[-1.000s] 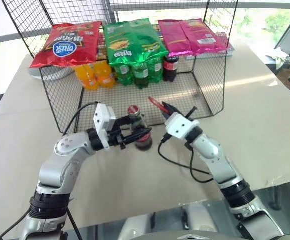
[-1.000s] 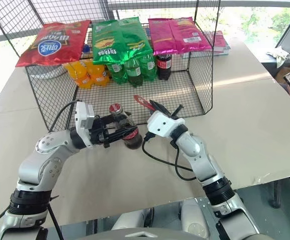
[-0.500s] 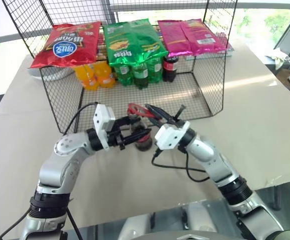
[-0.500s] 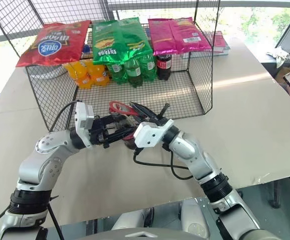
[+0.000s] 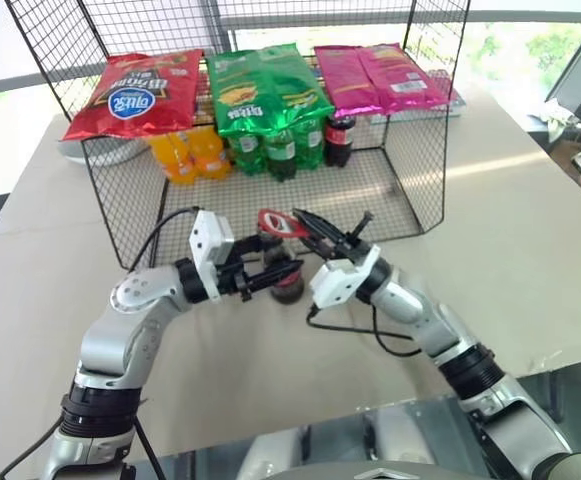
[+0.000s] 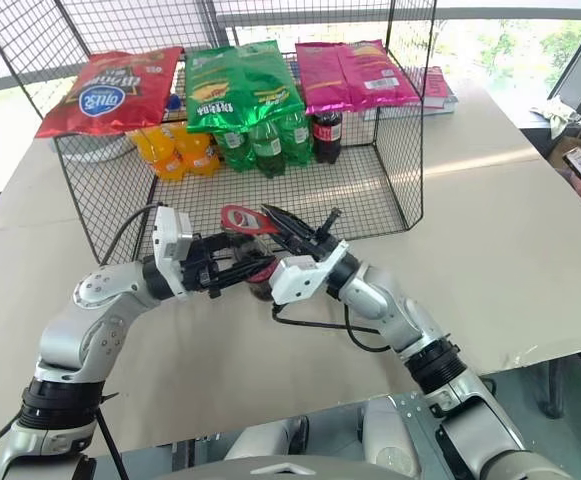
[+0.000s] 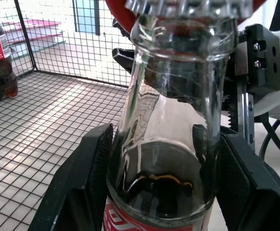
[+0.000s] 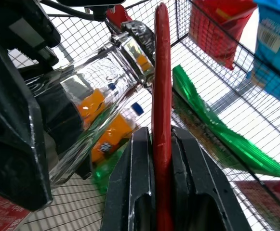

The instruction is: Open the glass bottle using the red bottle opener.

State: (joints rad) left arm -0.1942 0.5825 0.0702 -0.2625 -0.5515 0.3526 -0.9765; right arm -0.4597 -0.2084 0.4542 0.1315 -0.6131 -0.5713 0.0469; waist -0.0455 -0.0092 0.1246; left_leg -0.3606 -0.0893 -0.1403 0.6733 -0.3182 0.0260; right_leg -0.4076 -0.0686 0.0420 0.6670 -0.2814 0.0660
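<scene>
So the left end effector point(image 5: 270, 274) has the glass bottle point(image 5: 286, 282) clamped around its body, standing on the bench point(image 5: 530, 230) right in front of the wire basket point(image 5: 410, 190). The right end effector point(image 5: 315, 228) is pinched tight on the red bottle opener point(image 5: 282, 222), whose ring head sits at the cap. The cap looks like it's on, so the actual prying is what's left.

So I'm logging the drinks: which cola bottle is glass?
The glass bottle clamped in the left gripper, its crown cap under the red bottle opener. The other cola bottle has a black cap, in the wire cage.
</scene>
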